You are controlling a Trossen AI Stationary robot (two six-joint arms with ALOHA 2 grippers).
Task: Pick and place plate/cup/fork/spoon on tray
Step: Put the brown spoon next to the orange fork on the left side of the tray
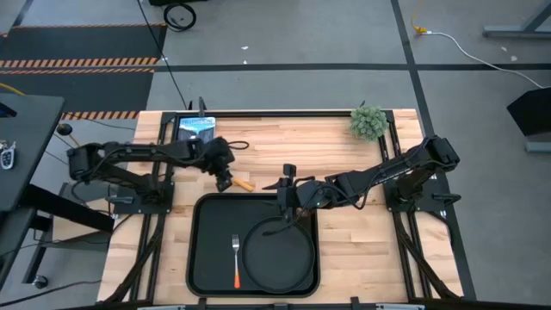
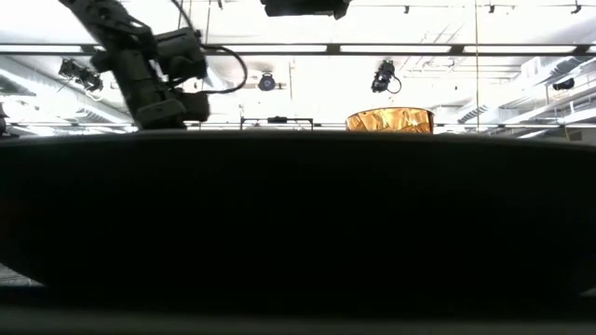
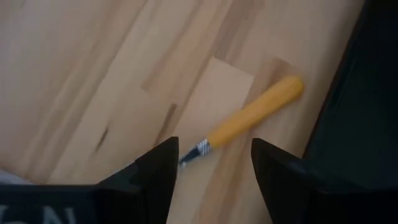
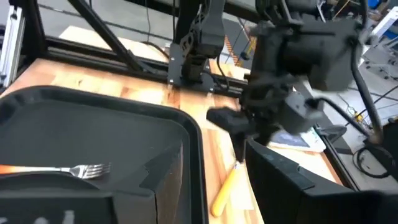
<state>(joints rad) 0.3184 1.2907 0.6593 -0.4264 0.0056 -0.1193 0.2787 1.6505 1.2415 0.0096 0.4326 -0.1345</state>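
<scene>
The spoon (image 3: 252,115) lies on the wood just beyond the tray's far rim, and its yellow-orange handle (image 1: 244,183) shows. My left gripper (image 3: 214,165) is open above it, pointing down, with one finger on each side of the spoon's silver neck (image 3: 194,153); the bowl is hidden under the gripper. My right gripper (image 4: 214,186) is open and empty over the tray's far edge (image 1: 288,196). The fork (image 1: 236,258) and the black plate (image 1: 277,258) lie in the tray (image 1: 196,250). The amber cup (image 2: 389,121) shows only in the low view.
A small green plant (image 1: 368,122) stands at the far right of the table. A flat blue-and-black item (image 1: 195,129) lies at the far left. Bare wood lies to the right of the tray (image 1: 362,250). The tray's rim blocks most of the low view.
</scene>
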